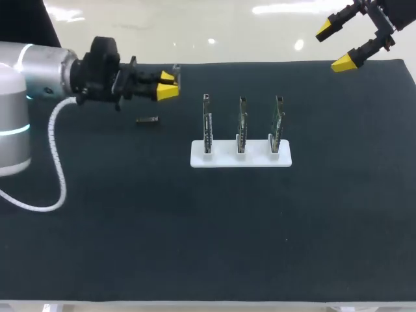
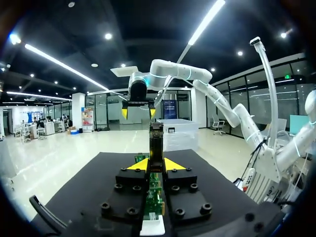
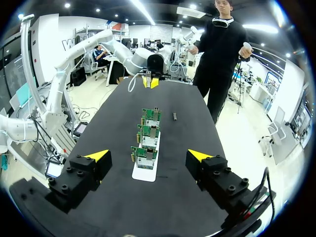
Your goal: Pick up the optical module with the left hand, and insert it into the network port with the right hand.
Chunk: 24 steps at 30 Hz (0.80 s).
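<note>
– While your left gripper (image 1: 168, 85) hangs over the far left part of the surface (image 1: 195, 247), its fingers (image 2: 140, 165) are pinched close together on the optical module (image 2: 156, 140). The module sticks out ahead of the yellow tips, clear of the surface.

– And the right?

– Your right gripper (image 1: 336, 45) is up over the far right corner, fingers (image 1: 344, 63) spread wide with nothing in them. It's well apart from the left.

– How will the part handle at handover?

– My read: light, rigid shell, smooth sides, so it can slip or twist in a two-point pinch. Take it across the long flat sides near the tail and leave the nose free for insertion. Don't squeeze the contact end.

– What's in the rack?

– White rack (image 1: 240, 158) sits mid-surface with three green boards (image 1: 242, 123), each upright in its own slot. I can make out the silver network port on each board, near its top edge. The boards look thin and only slotted in, so a skewed push could rock them.

– Anything else?

– Small dark piece (image 1: 148, 119) lies flat on the surface near the left gripper, apart from the rack. Can't tell what it is.
</note>
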Motion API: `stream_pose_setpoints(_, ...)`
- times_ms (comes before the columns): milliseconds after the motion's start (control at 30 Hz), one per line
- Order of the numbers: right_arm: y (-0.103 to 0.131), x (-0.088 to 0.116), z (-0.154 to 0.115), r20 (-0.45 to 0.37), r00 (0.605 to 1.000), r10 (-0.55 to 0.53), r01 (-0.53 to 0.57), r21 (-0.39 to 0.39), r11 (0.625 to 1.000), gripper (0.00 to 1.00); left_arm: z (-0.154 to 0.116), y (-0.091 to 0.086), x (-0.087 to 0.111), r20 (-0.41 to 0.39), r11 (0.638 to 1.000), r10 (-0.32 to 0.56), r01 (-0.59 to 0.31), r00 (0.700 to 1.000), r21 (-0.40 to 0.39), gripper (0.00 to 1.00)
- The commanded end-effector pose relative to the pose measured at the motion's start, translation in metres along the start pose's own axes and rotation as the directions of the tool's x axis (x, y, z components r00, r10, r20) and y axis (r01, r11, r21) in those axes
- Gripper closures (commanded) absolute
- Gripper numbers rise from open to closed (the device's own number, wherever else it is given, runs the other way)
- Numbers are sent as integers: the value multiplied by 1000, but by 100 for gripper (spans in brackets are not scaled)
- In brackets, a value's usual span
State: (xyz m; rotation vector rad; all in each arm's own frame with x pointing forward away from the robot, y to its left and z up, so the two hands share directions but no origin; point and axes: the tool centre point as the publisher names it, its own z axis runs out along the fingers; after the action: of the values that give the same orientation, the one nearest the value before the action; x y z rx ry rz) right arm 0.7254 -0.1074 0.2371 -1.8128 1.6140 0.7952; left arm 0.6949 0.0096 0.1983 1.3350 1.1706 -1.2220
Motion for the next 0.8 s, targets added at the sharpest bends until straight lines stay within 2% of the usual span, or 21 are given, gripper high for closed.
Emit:
stream_pose_setpoints(33,0,0,0,0,1000,0,0,-1,1000,0,12,-3,-9,-2,987,9,-10,1000,-161,100)
stream_pose_setpoints(300,0,0,0,0,1000,0,0,-1,1000,0,28,-4,-16,-24,988,15,-19,1000,-154,100)
stream_pose_setpoints(533,0,0,0,0,1000,0,0,-1,1000,0,44,-5,-24,-4,994,45,-45,999,-98,100)
stream_pose_setpoints(800,0,0,0,0,1000,0,0,-1,1000,0,62,0,-30,7,994,67,-66,998,-88,100)
